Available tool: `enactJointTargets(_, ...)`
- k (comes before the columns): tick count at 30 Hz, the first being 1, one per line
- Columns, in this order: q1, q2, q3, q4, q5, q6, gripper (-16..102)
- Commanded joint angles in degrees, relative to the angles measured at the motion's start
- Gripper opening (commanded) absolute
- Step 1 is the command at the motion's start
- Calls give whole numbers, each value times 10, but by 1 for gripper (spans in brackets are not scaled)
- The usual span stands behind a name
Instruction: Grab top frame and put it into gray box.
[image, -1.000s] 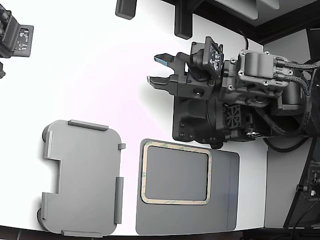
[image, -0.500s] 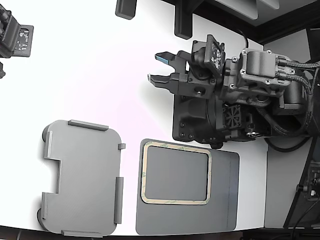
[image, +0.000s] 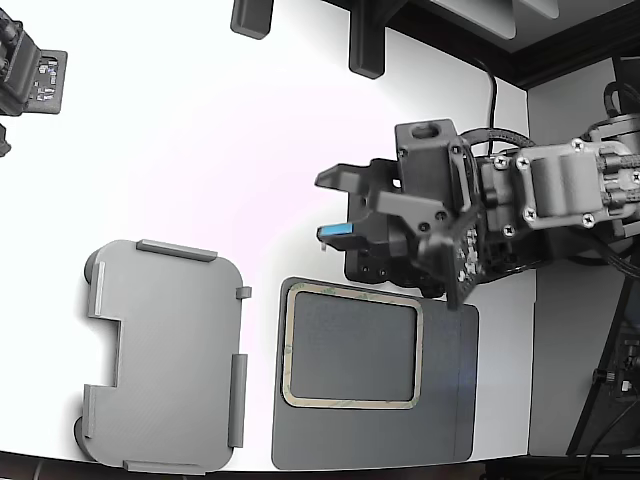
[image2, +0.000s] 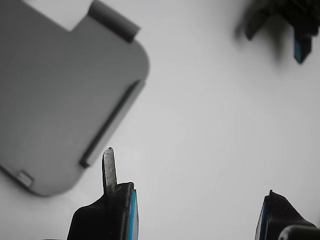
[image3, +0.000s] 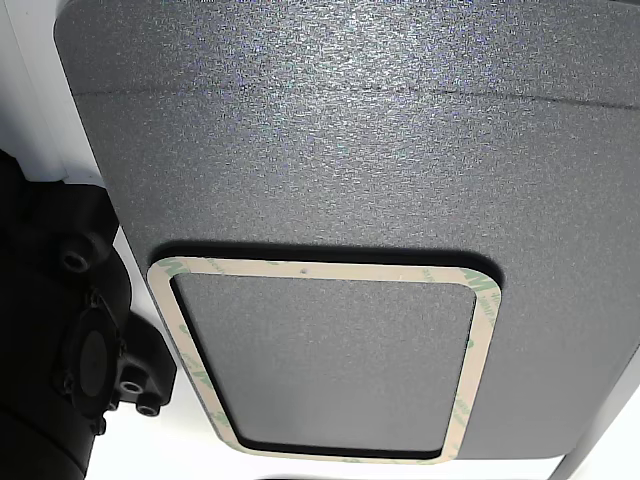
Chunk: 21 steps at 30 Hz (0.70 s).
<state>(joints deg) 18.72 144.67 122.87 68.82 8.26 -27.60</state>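
While the hand (image: 335, 205) hangs above bare white desk (image: 200, 130) with its 2 fingers spread wide and nothing between them, the grasp is not yet begun. In the wrist view the blue-padded fingertips (image2: 131, 212) frame only desk surface, with a corner of the gray box (image2: 60, 100) off to one side. In the exterior view the top frame (image: 351, 346) lies flat on a dark gray slab (image: 450, 400), just below the hand and toward the exterior view's right of the gray box (image: 165, 355); frame and box sit near each other but apart.

Risks, judged from this layout:
1. The frame is thin and lies flush on the slab, as the other view's close look at its rim (image3: 325, 270) suggests; fingers closing from above may slide over it and close on nothing.
2. A descent that is too deep may press the fingertips against the slab and shift it.
3. A one-edge grip may let the frame tilt, catching on the box's raised edge tabs (image: 176, 250) at placement.
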Motion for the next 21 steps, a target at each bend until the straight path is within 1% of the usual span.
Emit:
enactJointTargets(1,53,1,-36,2,-10,-96,100)
enactJointTargets(3,76,-11,-49,26,-51,-207,100)
enactJointTargets(4,98,-19,-54,40,-56,-236,99)
enactJointTargets(6,161,-40,-69,71,-36,-272,100)
enactJointTargets(7,183,-53,-78,91,-34,-306,99)
enactJointTargets(8,200,-62,-85,104,-35,-334,98)
enactJointTargets(9,215,-73,-89,113,-40,-359,100)
enactJointTargets(11,243,-98,-98,134,-54,-378,100)
enactJointTargets(13,271,-120,-99,150,-69,-381,97)
enactJointTargets(14,289,-125,-98,159,-69,-388,97)
enactJointTargets(16,339,-129,-96,176,-49,-408,100)
enactJointTargets(18,385,-137,-97,190,-40,-419,100)
enactJointTargets(20,414,-153,-97,196,-49,-428,94)
enactJointTargets(21,424,-164,-98,198,-56,-440,96)
